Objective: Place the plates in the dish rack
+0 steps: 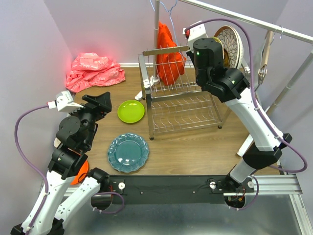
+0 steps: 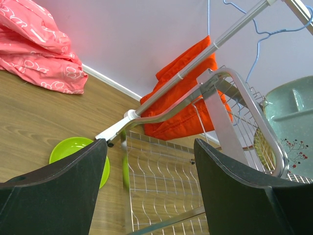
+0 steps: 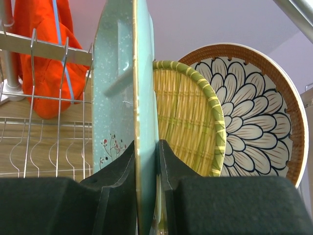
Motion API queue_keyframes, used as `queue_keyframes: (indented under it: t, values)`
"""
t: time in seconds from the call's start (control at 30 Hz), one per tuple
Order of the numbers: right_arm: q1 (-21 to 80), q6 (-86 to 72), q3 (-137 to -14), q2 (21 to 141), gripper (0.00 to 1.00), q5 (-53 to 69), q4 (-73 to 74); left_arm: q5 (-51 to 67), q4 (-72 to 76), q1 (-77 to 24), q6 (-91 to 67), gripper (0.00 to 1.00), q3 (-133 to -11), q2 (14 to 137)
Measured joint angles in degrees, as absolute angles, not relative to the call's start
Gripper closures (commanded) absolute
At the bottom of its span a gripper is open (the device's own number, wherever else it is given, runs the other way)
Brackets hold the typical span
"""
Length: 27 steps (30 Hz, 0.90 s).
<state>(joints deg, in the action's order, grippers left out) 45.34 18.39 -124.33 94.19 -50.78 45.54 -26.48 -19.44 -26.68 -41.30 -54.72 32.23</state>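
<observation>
Tool on my right [image 3: 146, 146]: nearly closed, pinching the rim of the mint tray [image 3: 120, 88], one finger on each side.
Mint tray: stands up on its edge, up high at the right end of the dish rack [image 1: 183, 105]. My tool hides its bottom, so I cannot tell if it sits between the wires.
Next to the tray: woven yellow plate [image 3: 188, 117], then petal plate [image 3: 249, 117], both standing up. Their bottoms are hidden too.
From above: my right arm covers the tray. The petal plate peeks out past it.
Tool on my left [image 2: 150, 147]: wide open, holding nothing, up over the surface [image 1: 195, 147], facing the rack.
Teal plate [image 1: 128, 152]: flat on the surface, in front of the rack.
Green plate [image 1: 131, 111]: flat, just left of the rack.
Orange plate [image 1: 78, 174]: mostly hidden under my left arm.
Orange cloth [image 1: 167, 54]: hangs behind the rack.
Pink cloth [image 1: 93, 71]: bunched up in the far left corner.
</observation>
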Motion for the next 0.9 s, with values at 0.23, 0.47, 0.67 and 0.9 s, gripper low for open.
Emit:
queue_keyframes:
  t: [0.23, 0.47, 0.67, 0.9]
  values:
    - [45.25, 17.82, -124.33, 94.19, 0.64, -50.78, 44.34, -26.48, -19.44, -26.68, -41.39, 0.19, -54.68, 32.14]
    - [45.10, 17.82, -124.46, 94.52, 0.60, -50.76, 43.68, -26.48, -19.49, -26.70, -41.41, 0.19, -54.61, 31.73]
    - [44.95, 18.09, -126.63, 95.48, 0.53, -50.74, 43.62, -26.48, -19.46, -26.68, -41.43, 0.19, -54.61, 31.55]
    - [44.91, 19.07, -127.55, 95.46, 0.34, -49.50, 43.24, -26.48, -19.40, -26.70, -41.43, 0.19, -54.59, 31.73]
